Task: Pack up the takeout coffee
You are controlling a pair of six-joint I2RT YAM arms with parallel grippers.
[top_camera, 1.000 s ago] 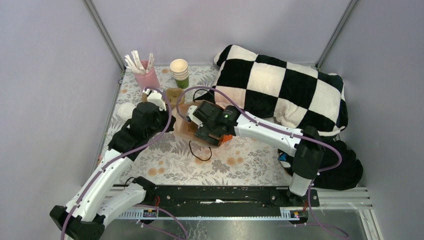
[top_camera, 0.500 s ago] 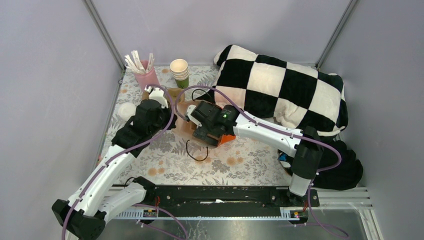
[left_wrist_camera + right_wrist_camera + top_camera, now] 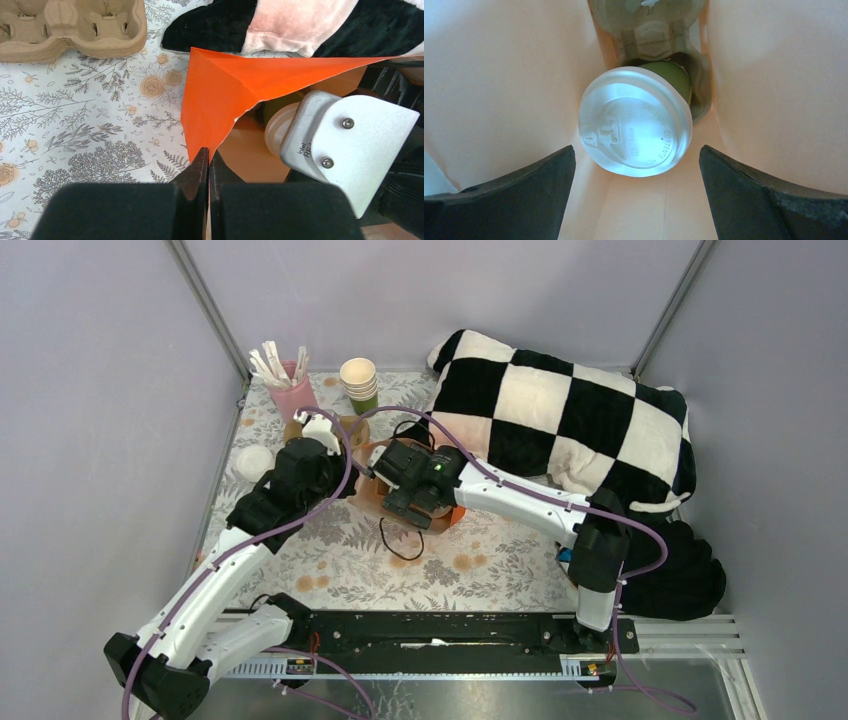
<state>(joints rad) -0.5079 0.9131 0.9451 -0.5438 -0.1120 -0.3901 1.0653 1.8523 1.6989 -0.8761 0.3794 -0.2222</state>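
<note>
In the right wrist view, the right gripper (image 3: 635, 156) is reaching down inside the orange bag (image 3: 499, 75), and its jaws are standing wide open and holding nothing. The takeout coffee (image 3: 634, 120) is sitting just ahead of the fingertips, in the gap between them, with its white lid facing the camera and touching neither finger. Its green body is resting in a pocket of a pulp carrier (image 3: 654, 35), which is lying further ahead at the bottom of the bag. The pale inner walls of the bag are rising on both sides, outside the jaws.

In the left wrist view, the left gripper (image 3: 207, 162) is pinching the rim of the orange bag between its closed jaws. The orange flap is spreading ahead and to the right of the fingertips. A stack of pulp trays (image 3: 70, 30) is lying far ahead to the left, on the flowered cloth (image 3: 75, 125).

In the top view, both grippers are meeting at the bag, and the right one is covering the coffee. A stack of paper cups (image 3: 360, 385) and a checkered cushion (image 3: 560, 420) are lying beyond them.
</note>
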